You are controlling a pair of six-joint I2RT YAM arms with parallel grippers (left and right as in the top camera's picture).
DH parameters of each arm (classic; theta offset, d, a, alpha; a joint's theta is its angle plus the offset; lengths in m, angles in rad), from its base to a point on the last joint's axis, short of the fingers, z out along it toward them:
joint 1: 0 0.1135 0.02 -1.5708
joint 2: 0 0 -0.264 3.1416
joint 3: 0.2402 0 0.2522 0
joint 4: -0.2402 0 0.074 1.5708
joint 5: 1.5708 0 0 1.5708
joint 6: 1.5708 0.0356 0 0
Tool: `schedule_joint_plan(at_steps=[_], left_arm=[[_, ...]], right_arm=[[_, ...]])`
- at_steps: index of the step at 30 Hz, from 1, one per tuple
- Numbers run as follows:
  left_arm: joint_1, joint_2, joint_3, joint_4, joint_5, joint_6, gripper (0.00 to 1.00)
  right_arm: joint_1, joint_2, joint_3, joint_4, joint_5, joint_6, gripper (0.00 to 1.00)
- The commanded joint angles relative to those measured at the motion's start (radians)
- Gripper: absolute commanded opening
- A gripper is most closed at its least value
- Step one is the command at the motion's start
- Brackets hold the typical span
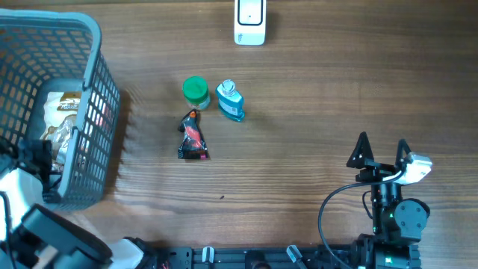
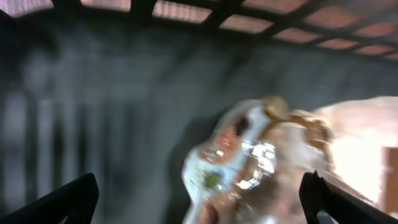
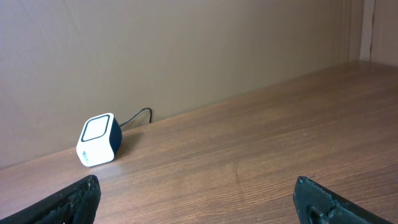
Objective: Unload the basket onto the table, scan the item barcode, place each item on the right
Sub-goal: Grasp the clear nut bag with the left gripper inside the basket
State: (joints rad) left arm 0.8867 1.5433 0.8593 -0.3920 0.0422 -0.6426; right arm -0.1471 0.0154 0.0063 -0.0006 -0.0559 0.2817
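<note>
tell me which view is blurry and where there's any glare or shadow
Left wrist view: heavily smeared, with bright glare on the foil packet and the basket behind it washed to grey. Overhead view: sharp, the basket casting a soft shadow rightward on the table. Right wrist view: crisp and evenly lit, scanner in focus.

A brown wood-grain worktop (image 1: 336,90) meets a plain tan wall (image 3: 186,50), evenly lit; a paler vertical strip (image 3: 368,25) at far right is possibly a door frame.

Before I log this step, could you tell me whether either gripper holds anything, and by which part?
Nothing is held: the left gripper and right gripper are both open and empty.
</note>
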Motion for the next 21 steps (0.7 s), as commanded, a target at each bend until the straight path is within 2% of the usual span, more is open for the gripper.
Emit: schedule_joint_plan(at_steps=[1, 7, 15, 21], left_arm=[[0.007, 0.053, -0.008, 0.023, -0.006, -0.020, 1.00], [-0.001, 0.060, -0.008, 0.014, -0.029, -0.021, 1.00], [-0.026, 0.059, 0.056, -0.102, -0.047, -0.021, 1.00], [-0.028, 0.062, 0.065, -0.107, -0.044, -0.020, 1.00]], right_arm=[[0.002, -0.008, -0.001, 0.002, -0.012, -0.016, 1.00], [0.002, -0.008, -0.001, 0.002, -0.012, -0.017, 1.00], [0.002, -0.008, -0.001, 0.002, -0.012, -0.016, 1.00], [0.002, -0.008, -0.001, 0.002, -0.012, -0.016, 1.00]])
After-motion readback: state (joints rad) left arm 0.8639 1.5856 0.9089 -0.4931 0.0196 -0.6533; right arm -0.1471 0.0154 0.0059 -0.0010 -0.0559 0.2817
